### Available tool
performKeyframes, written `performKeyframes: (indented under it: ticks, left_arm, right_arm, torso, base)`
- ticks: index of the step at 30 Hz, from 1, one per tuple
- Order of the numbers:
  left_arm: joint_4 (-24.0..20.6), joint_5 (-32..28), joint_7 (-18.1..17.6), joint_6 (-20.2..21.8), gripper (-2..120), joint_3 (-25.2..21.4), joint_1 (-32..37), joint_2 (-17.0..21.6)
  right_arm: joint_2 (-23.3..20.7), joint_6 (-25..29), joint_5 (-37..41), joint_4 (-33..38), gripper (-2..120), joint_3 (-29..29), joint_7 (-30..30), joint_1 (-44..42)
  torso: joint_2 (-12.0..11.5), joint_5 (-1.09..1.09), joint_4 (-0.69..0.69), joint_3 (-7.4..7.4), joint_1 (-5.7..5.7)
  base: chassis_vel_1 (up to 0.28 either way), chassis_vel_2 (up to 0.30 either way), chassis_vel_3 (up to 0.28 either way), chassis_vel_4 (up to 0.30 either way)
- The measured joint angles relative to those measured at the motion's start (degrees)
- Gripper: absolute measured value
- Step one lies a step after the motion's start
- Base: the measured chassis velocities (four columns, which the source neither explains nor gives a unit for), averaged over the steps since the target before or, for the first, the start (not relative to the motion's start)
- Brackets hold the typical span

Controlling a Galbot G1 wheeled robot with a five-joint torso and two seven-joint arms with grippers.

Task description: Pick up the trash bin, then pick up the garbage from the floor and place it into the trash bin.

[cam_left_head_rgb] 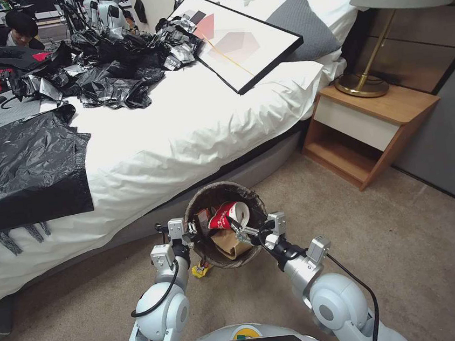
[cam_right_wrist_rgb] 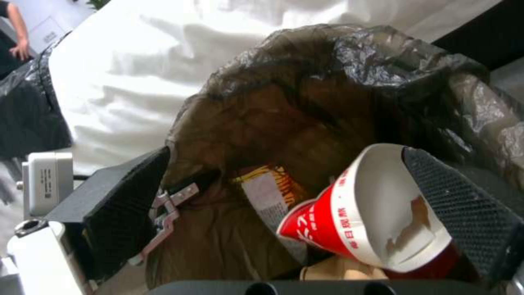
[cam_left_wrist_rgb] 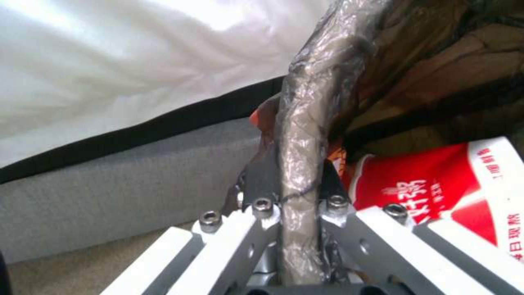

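Right, status: left gripper (cam_left_head_rgb: 189,230) has its jaws clenched on the trash bin (cam_left_head_rgb: 222,192) rim, one finger inside and one outside, liner bag (cam_left_wrist_rgb: 306,135) pinched between them. That hold keeps the bin up in front of me, beside the bed (cam_left_head_rgb: 180,132), mouth open and tilted toward the right arm, so drops go in from close range.

Right gripper (cam_left_head_rgb: 237,229) is over the bin mouth, jaws spread, with the red-and-white paper cup (cam_right_wrist_rgb: 371,217) lying below the two pads. One pad (cam_right_wrist_rgb: 464,217) sits above the cup's open rim, the other (cam_right_wrist_rgb: 117,213) is well off to the far side, so I read this as released, not gripping. Cup rests on its side on the other garbage already in the bin: a brown cardboard piece (cam_left_head_rgb: 230,243) and a printed wrapper (cam_right_wrist_rgb: 267,196).

Pose: both arms extended forward and low from the shoulders, elbows bent, wrists converging on the bin from either side. Left wrist is level with the rim; right wrist reaches in nearly level over the opening.

Still outstanding, as I judge it: a yellow wrapper (cam_left_head_rgb: 200,270) lies on the carpet (cam_left_head_rgb: 410,260), just below the bin's near edge.
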Motion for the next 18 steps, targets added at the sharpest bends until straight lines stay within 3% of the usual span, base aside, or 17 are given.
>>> performKeyframes:
  ticks: [7,18]
  left_arm:
    - [0.09,-0.02,0.02,0.0,0,0.17,-0.16,-0.26]
    - [0.36,-0.06,0.13,0.04,0,0.06,-0.26,-0.25]
  right_arm:
    - [0.01,-2.7,2.39,2.43,100,-0.53,4.34,-0.61]
    - [0.4,-1.04,0.61,3.41,100,0.77,2.95,-1.5]
  torso:
    - [0.0,0.0,0.0,0.0,0.0]
    - [0.0,0.0,0.0,0.0,0.0]
  base:
    - [0.0,0.0,0.0,0.0]
    - [0.0,0.0,0.0,0.0]
